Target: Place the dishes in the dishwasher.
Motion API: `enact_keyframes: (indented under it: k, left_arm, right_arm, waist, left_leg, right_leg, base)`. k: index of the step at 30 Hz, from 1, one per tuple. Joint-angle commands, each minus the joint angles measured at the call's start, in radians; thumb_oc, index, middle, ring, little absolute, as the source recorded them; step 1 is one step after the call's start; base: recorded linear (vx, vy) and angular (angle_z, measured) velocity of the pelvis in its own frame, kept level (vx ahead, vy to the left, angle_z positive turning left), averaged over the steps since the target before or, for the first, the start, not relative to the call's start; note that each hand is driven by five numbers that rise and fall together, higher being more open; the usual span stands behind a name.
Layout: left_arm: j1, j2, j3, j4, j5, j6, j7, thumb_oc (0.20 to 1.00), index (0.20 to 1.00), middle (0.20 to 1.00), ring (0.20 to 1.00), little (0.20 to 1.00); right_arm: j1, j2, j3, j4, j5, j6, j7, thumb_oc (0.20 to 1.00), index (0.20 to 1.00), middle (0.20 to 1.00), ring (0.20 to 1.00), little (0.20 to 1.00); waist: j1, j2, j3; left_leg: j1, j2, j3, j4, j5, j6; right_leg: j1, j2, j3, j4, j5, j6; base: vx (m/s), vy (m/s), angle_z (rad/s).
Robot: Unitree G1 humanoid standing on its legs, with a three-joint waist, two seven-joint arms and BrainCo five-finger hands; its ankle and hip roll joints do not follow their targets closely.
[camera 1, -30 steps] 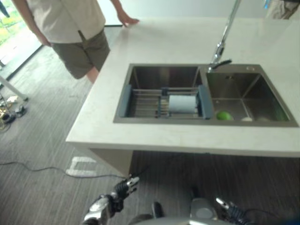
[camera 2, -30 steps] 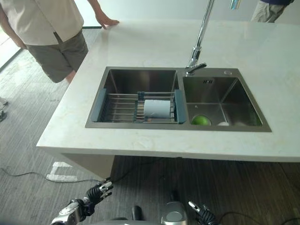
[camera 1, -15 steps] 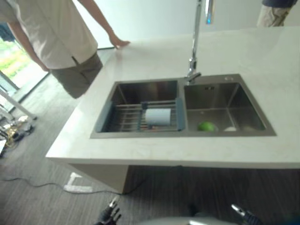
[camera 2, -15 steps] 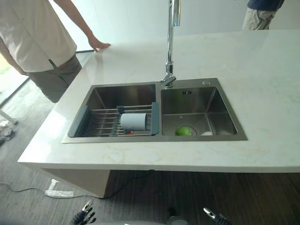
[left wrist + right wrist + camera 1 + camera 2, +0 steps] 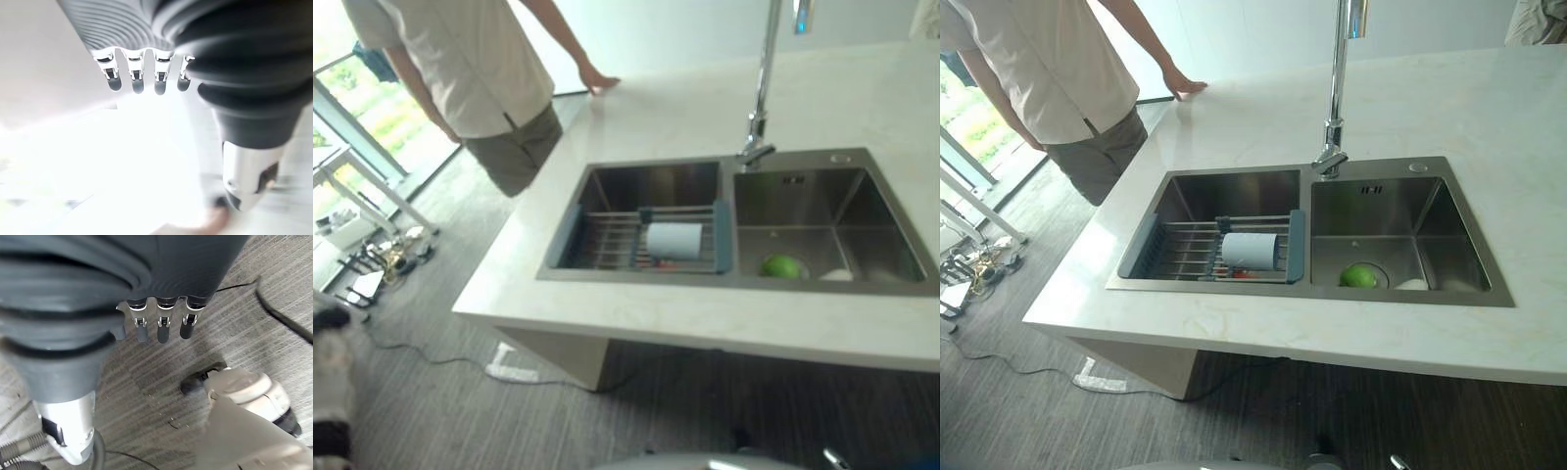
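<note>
Close together: sink [image 5: 1459,294], counter edge [image 5: 1263,343].

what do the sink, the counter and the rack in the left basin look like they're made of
The sink looks like brushed stainless steel: grey, with a dull sheen and soft reflections on its walls. The counter seems to be polished stone or a stone lookalike: cream with faint veining and a gloss; which one is unclear. The rack has thin metal bars between blue-grey end pieces, probably plastic.

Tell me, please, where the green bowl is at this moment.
The green bowl lies on the floor of the sink's right basin, near its front wall, right of the drying rack holding a white cup.
</note>
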Motion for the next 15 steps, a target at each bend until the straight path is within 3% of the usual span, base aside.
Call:
enact_keyframes:
  k: [1,3,4,6,12,15]
  left_arm:
    - [-0.103,0.017,-0.039,-0.072,0.068,-0.057,-0.157,1.0,1.0,1.0,1.0,1.0]
    - [-0.175,-0.006,-0.11,-0.186,-0.019,-0.07,-0.346,1.0,1.0,1.0,1.0,1.0]
    - [-0.226,-0.037,-0.181,-0.262,-0.05,0.005,-0.456,1.0,1.0,1.0,1.0,1.0]
    - [-0.281,-0.073,-0.263,-0.3,-0.038,0.058,-0.556,1.0,1.0,1.0,1.0,1.0]
    - [-0.401,-0.12,-0.466,-0.281,0.032,0.272,-0.755,1.0,1.0,1.0,1.0,1.0]
    - [-0.422,-0.118,-0.52,-0.231,0.06,0.305,-0.776,1.0,1.0,1.0,1.0,1.0]
  right_arm:
    - [-0.062,0.06,0.037,-0.001,0.009,-0.013,-0.004,1.0,1.0,1.0,1.0,1.0]
    - [-0.065,0.068,0.047,-0.001,0.012,0.0,-0.011,1.0,1.0,1.0,1.0,1.0]
    - [-0.068,0.071,0.046,0.0,0.041,0.021,-0.014,1.0,1.0,1.0,1.0,1.0]
    - [-0.068,0.074,0.032,0.003,0.067,0.038,-0.013,1.0,1.0,1.0,1.0,1.0]
    - [-0.049,0.07,0.003,0.021,0.05,0.074,-0.022,1.0,1.0,1.0,1.0,1.0]
    - [-0.035,0.065,-0.008,0.036,0.033,0.086,-0.015,1.0,1.0,1.0,1.0,1.0]
  waist:
    - [-0.049,-0.066,-0.021]
    - [-0.056,-0.071,-0.028]
    - [-0.068,-0.074,-0.032]
    - [-0.08,-0.076,-0.034]
    - [-0.134,-0.07,-0.037]
    - [-0.152,-0.064,-0.036]
  left_leg:
    - [-0.036,-0.029,-0.013,0.021,-0.047,0.017]
    - [-0.027,-0.031,0.001,0.015,-0.051,0.02]
    - [-0.022,-0.032,0.012,0.011,-0.052,0.021]
    - [-0.017,-0.033,0.028,0.009,-0.054,0.025]
    - [0.0,-0.04,0.075,0.005,-0.06,0.035]
    - [0.006,-0.044,0.09,0.003,-0.062,0.036]
  right_leg:
    - [0.038,-0.029,0.054,0.108,-0.182,0.038]
    - [0.042,-0.029,0.059,0.099,-0.174,0.046]
    - [0.044,-0.029,0.063,0.093,-0.167,0.052]
    - [0.043,-0.03,0.067,0.089,-0.157,0.059]
    - [0.044,-0.034,0.088,0.064,-0.126,0.082]
    - [0.046,-0.038,0.095,0.049,-0.112,0.09]
  base:
    - [0.06,-0.064,-0.1]
    - [0.06,-0.08,-0.24]
    - [0.05,-0.086,-0.31]
    - [0.06,-0.091,-0.27]
    - [0.08,-0.079,-0.3]
    - [0.07,-0.045,-0.24]
